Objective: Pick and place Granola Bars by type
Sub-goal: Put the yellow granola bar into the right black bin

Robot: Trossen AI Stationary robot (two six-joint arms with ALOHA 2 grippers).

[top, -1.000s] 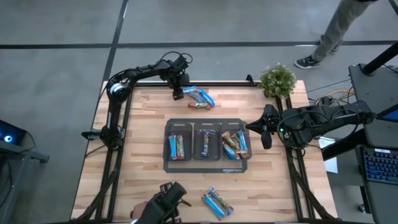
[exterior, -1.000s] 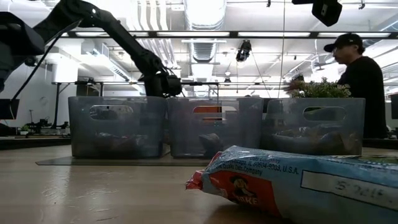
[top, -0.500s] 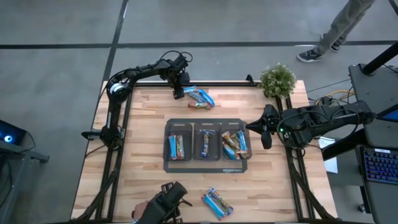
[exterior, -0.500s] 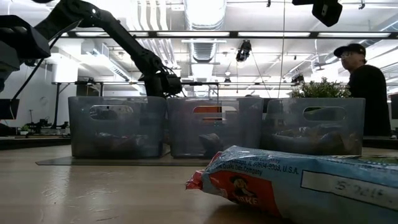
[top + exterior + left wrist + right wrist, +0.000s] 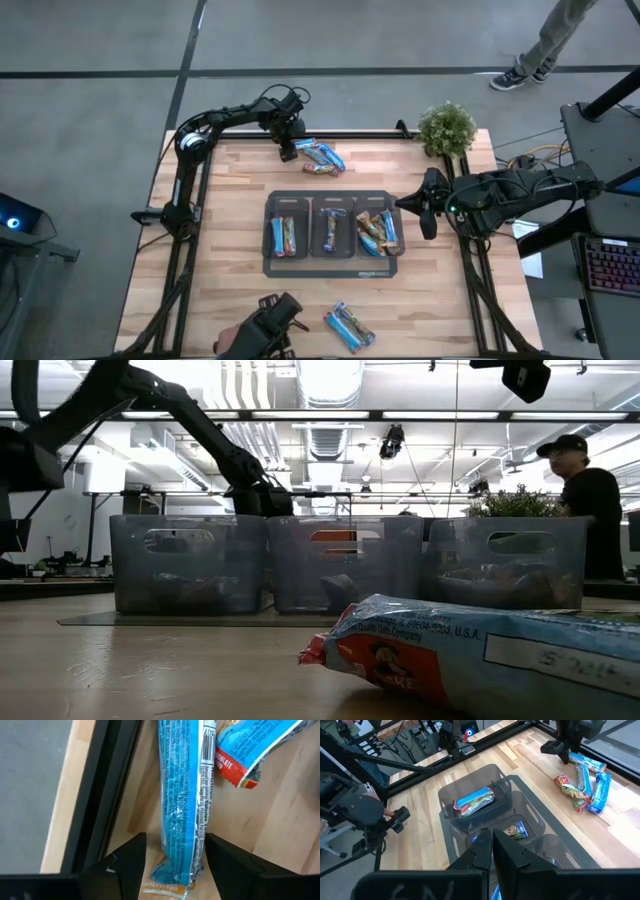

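Note:
My left gripper [image 5: 288, 150] [image 5: 175, 865] is at the table's far edge, open and low over a small heap of bars [image 5: 320, 156]. Its fingers stand on either side of the end of a light blue bar [image 5: 182, 805] that lies flat on the wood; a second light blue bar with a red end [image 5: 250, 750] lies beside it. More bars lie in three clear bins [image 5: 331, 232], and two light blue ones [image 5: 348, 328] [image 5: 480, 655] rest near the near edge. My right gripper [image 5: 424, 205] [image 5: 491, 852] waits shut at the tray's right side.
The three bins [image 5: 485, 805] stand on a dark tray [image 5: 330, 270] at mid-table. A potted plant [image 5: 446, 128] is at the far right corner and a dark rail [image 5: 107, 785] runs along the far edge. A person [image 5: 590, 510] stands beyond the table.
My left arm has sunk a little over the bars at the far edge; its gripper stays at the same spot. The bars have not moved. The person beyond the table has walked toward the right.

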